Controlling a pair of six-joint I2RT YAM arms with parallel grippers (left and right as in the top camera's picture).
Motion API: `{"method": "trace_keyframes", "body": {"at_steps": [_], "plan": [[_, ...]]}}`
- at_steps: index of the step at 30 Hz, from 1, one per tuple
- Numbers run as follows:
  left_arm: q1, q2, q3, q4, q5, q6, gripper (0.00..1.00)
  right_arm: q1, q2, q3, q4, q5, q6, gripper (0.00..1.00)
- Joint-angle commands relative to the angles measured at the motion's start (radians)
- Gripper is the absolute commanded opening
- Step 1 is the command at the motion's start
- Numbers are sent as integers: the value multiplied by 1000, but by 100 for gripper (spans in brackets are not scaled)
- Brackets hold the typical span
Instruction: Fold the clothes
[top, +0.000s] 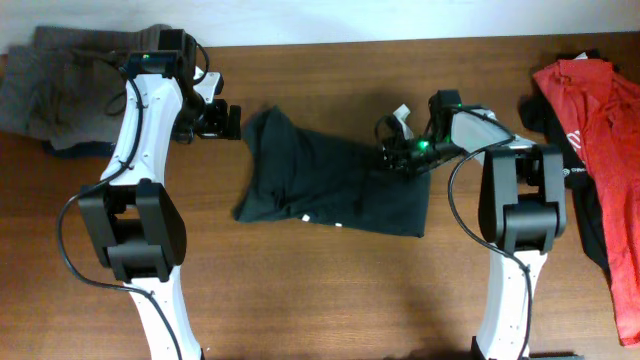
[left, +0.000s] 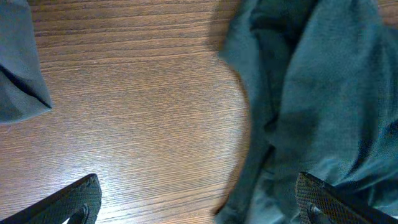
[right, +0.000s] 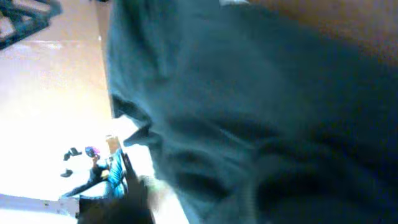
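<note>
The black T-shirt (top: 330, 180) lies crumpled and partly folded in the middle of the table, small white specks along its lower edge. My left gripper (top: 228, 120) hovers at the shirt's upper left corner. In the left wrist view it (left: 202, 202) is wide open over bare wood, the right finger (left: 323, 199) over the shirt's edge (left: 311, 93). My right gripper (top: 395, 152) is down on the shirt's upper right part. The blurred right wrist view is filled with dark cloth (right: 261, 112), which hides the jaws. A red T-shirt (top: 600, 110) and a grey garment (top: 50, 80) lie apart.
The red T-shirt lies at the right table edge on top of another dark garment (top: 590, 220). The grey garment is bunched at the far left corner, behind the left arm (top: 140, 150). A loose corner of cloth (left: 18, 74) shows at the left of the left wrist view.
</note>
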Motion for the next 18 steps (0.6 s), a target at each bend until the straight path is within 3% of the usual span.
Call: {"method": "trace_keyframes", "body": {"at_steps": [1, 3, 4, 7, 10, 15, 18], "plan": [[-5, -5, 0, 10, 77, 74, 99, -10, -111, 101, -83, 119, -10, 76], [-5, -3, -17, 45, 127, 88, 99, -11, -164, 174, -169, 178, -8, 95], [-5, -3, -28, 62, 130, 88, 99, -12, -180, 197, -197, 212, -7, 99], [-5, -3, -86, 131, 187, 132, 99, -18, -237, 250, -267, 354, 77, 99], [-5, 0, -156, 178, 274, 196, 99, -23, -270, 254, -301, 359, 81, 99], [-5, 28, -277, 294, 292, 227, 99, -29, -278, 254, -379, 370, 70, 99], [-5, 70, -300, 324, 419, 275, 99, -27, -278, 254, -403, 370, 57, 99]]}}
